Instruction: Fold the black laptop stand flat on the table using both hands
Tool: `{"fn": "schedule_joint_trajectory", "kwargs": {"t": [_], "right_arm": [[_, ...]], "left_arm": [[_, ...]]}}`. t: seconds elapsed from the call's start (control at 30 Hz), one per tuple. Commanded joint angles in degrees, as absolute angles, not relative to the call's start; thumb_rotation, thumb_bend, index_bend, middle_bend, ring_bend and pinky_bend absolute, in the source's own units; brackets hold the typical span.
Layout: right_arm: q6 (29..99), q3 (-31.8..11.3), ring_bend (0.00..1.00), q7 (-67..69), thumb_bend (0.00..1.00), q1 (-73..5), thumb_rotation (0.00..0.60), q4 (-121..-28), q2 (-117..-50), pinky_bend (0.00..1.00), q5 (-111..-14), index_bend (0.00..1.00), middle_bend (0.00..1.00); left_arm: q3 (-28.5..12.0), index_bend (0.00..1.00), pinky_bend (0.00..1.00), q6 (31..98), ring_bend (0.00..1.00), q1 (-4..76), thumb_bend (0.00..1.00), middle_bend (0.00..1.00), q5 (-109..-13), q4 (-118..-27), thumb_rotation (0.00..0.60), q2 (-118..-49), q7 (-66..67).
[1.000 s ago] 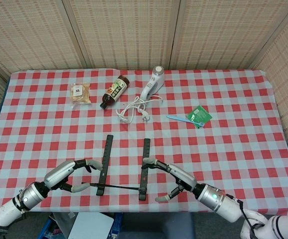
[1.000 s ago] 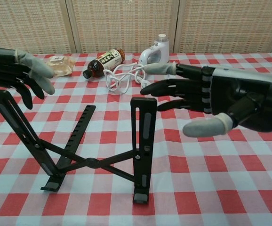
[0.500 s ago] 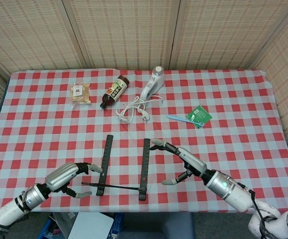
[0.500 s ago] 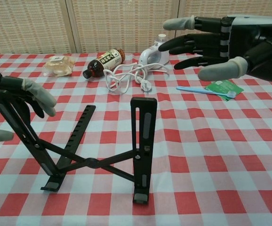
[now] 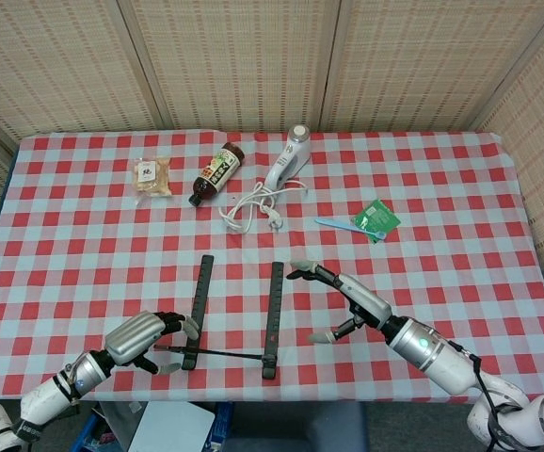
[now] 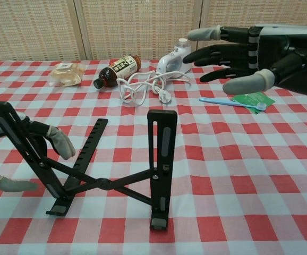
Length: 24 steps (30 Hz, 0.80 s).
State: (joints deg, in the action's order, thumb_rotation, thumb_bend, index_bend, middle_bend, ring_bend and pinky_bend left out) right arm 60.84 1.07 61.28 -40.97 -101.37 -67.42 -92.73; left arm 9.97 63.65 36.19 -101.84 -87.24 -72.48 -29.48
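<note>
Stand (image 6: 97, 175): unfolded, upright at the table's near edge, ours to flatten.
Left hand (image 5: 142, 337): low beside the stand's left rail (image 6: 20, 146), fingers open, not closed around it.
Right hand (image 6: 249, 53): raised, fingers spread, holding nothing, apart from the right rail (image 6: 161, 159); we judge it poised to press.

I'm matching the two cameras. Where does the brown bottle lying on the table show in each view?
Head view: brown bottle upper left of centre, between the snack packet and the white corded device.
Chest view: brown bottle far side, left of centre.
Shared landmark: white corded device, just right of it.
</note>
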Motion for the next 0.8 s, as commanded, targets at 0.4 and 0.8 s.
{"fn": "schedule_joint_trajectory", "kwargs": {"t": [0.4,0.8], "right_arm": [[60.5,0.5,0.04,61.2,0.05,-40.5,0.6,-101.2,-67.9,0.09,-93.1,0.07,0.18],[61.3,0.5,0.04,61.7,0.05,-39.2,0.6,-100.0,-68.1,0.09,-92.9,0.07,0.18]], "left_arm": [[8.5,0.41,0.37,61.5,0.27,34.8,0.24,0.27,-97.7,-85.3,0.6,-75.7,-22.2],[7.8,0.44,0.37,60.9,0.27,34.4,0.27,0.27,-96.3,-85.3,0.6,-76.7,-19.9]]}}
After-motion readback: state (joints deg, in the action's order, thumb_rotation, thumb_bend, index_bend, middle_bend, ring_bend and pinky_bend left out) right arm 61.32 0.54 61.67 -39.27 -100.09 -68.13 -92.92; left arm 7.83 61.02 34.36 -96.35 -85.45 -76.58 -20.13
